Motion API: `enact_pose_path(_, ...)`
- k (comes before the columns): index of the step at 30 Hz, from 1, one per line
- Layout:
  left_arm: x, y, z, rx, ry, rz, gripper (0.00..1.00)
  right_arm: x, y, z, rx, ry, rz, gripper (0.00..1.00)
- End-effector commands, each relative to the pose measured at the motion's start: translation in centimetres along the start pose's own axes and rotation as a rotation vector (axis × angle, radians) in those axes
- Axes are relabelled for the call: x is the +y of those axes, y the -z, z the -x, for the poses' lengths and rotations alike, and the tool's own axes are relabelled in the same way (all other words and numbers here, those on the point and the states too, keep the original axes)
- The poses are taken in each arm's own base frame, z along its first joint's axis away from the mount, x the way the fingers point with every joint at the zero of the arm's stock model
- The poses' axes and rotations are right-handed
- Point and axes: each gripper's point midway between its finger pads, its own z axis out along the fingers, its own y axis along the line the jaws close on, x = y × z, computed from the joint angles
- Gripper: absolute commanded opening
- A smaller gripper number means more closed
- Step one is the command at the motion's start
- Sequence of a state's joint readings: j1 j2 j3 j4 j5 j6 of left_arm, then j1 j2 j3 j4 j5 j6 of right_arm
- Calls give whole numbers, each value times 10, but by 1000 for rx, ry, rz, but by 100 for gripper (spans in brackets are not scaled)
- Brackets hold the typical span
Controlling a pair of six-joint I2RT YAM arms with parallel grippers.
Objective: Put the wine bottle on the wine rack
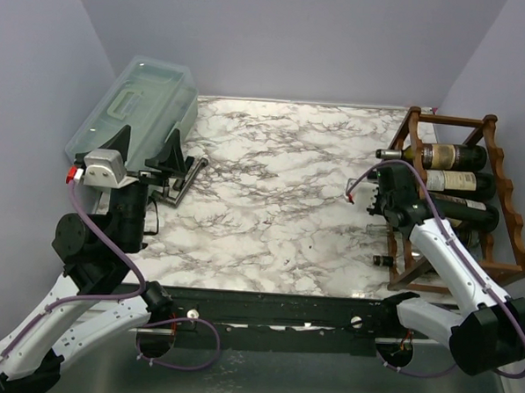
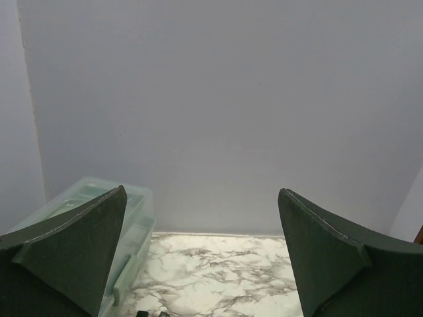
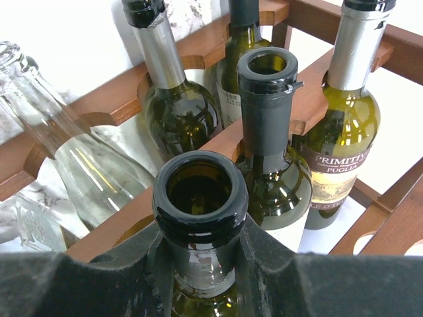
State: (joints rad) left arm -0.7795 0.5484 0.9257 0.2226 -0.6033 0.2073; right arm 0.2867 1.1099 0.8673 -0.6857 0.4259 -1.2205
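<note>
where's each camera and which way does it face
Top external: above and behind the bases, looking down at the table; both arms show, left gripper open, right gripper at the wine rack.
Left wrist: on the left arm, facing the back wall past the plastic box; its open fingers show.
Right wrist: on the right arm, facing the rack; its fingers grip the wine bottle neck.
Shared: top and right wrist both show the rack; top and left wrist, the box.

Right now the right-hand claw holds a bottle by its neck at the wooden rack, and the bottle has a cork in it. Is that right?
Not quite. The right gripper does hold the wine bottle by its neck at the wine rack, but the bottle has no cork: the right wrist view looks straight into its open mouth.
</note>
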Motion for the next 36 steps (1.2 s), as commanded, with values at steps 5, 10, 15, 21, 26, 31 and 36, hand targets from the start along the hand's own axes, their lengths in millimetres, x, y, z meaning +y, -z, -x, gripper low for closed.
enact_pose_path(5, 9, 4, 15, -30, 18, 26, 98, -4, -17, -14, 45, 460, 46, 14)
enact_pose_path(10, 9, 4, 15, -32, 22, 25, 98, 6, -17, -11, 16, 455, 70, 32)
enact_pose_path(15, 8, 3, 14, -28, 17, 26, 98, 14, -15, -4, -42, 451, 83, 45)
enact_pose_path(21, 7, 2, 11, -21, 7, 26, 98, 20, -11, 4, -76, 458, 88, 55)
enact_pose_path(26, 8, 2, 11, -21, 6, 30, 98, 26, -5, 15, -126, 469, 104, 68)
enact_pose_path(31, 7, 1, 9, -18, 1, 29, 99, 33, 1, 26, -184, 475, 116, 74)
enact_pose_path(36, 7, 0, 9, -15, -4, 30, 98, 37, 1, 32, -201, 484, 113, 74)
